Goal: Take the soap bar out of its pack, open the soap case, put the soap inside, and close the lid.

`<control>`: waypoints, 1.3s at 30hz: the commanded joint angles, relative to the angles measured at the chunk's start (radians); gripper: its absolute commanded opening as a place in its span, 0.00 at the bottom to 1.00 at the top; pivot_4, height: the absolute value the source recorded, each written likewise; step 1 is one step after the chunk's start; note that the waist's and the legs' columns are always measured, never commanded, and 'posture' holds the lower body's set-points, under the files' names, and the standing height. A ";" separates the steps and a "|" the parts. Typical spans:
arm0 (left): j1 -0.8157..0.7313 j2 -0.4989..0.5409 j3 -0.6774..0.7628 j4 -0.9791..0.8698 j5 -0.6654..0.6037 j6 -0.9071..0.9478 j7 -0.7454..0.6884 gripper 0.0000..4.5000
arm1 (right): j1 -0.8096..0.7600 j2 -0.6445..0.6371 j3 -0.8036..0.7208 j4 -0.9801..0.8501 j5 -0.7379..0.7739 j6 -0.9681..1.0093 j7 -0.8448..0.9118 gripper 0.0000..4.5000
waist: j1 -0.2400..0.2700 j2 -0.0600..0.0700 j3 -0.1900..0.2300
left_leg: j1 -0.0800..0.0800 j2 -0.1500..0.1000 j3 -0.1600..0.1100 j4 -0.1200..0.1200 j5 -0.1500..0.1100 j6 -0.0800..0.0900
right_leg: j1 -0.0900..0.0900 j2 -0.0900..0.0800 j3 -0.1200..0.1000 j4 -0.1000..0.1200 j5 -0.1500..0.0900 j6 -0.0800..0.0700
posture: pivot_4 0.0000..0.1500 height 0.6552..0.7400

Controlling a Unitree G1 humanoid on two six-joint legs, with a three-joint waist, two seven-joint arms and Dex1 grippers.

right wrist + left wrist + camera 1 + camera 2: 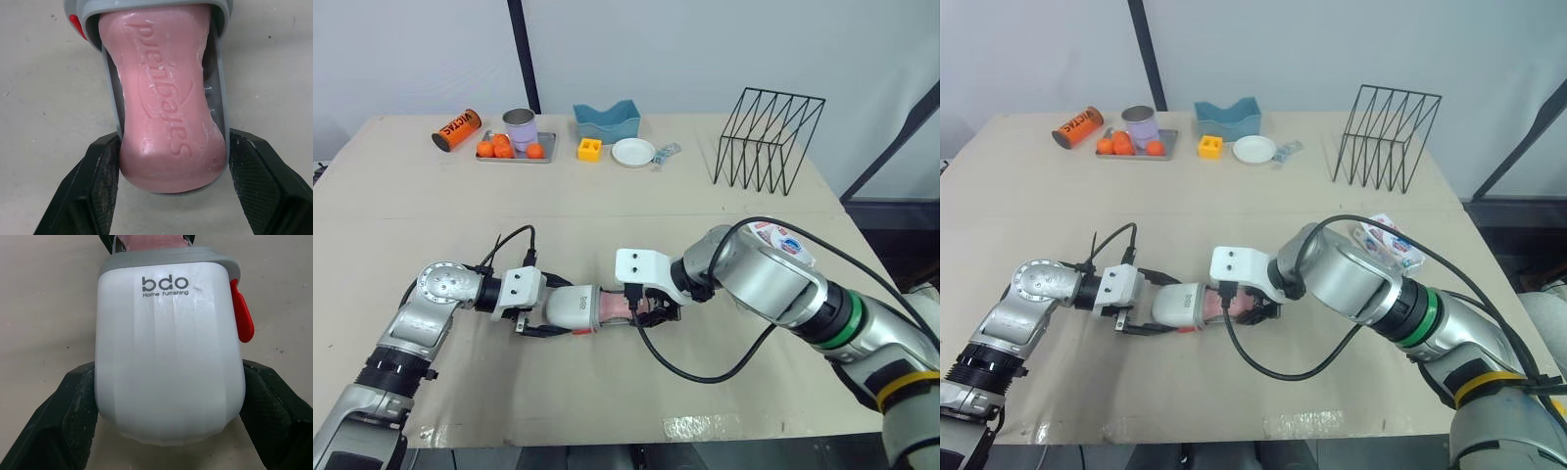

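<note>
The soap case [573, 308] lies on its side on the table [607, 392], held between both grippers. Its white shell [168, 347] carries a "bdo" mark and a red latch [242, 313]. My left gripper [551, 313] is shut on that shell, one finger on each side. A grey tray [219, 98] sticks out of the shell with the pink soap bar [168, 112] lying in it. My right gripper [643, 309] is shut on the tray's outer end, its fingers [100, 181] pressing both sides. The soap pack [1386, 240] lies behind my right arm.
Along the table's far edge stand an orange can [456, 129], a metal tray [516, 157] with oranges and a cup, a blue container [606, 121], a yellow block [590, 149] and a white plate [633, 152]. A black wire rack [769, 137] stands far right.
</note>
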 commanded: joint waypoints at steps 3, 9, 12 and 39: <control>-0.025 -0.011 0.003 -0.020 -0.004 -0.009 0.012 0.78 | -0.049 0.023 -0.038 -0.018 -0.002 0.006 0.015 0.70 | 0.000 0.000 0.000 | 0.000 0.000 0.000 0.000 0.000 0.000 | 0.000 0.000 0.000 0.000 0.000 0.000 | 1.00 1.00; -0.031 -0.015 -0.001 -0.001 0.008 -0.018 0.022 0.78 | -0.059 0.025 -0.048 -0.033 0.003 0.016 0.023 0.70 | 0.000 0.000 0.000 | 0.000 0.000 0.000 0.000 0.000 0.000 | 0.000 0.000 0.000 0.000 0.000 0.000 | 1.00 1.00; -0.035 -0.018 -0.004 0.004 0.016 -0.023 0.026 0.78 | -0.067 0.024 -0.046 -0.029 -0.002 0.008 0.025 0.70 | 0.000 0.000 0.000 | 0.000 0.000 0.000 0.000 0.000 0.000 | 0.000 0.000 0.000 0.000 0.000 0.000 | 1.00 1.00; -0.089 -0.104 -0.017 0.021 0.038 -0.012 0.076 0.78 | -0.111 0.039 -0.030 -0.038 -0.034 -0.031 0.054 0.77 | 0.000 0.000 0.000 | 0.000 0.000 -0.001 0.000 0.000 0.000 | 0.000 0.000 -0.001 0.000 0.000 0.000 | 1.00 1.00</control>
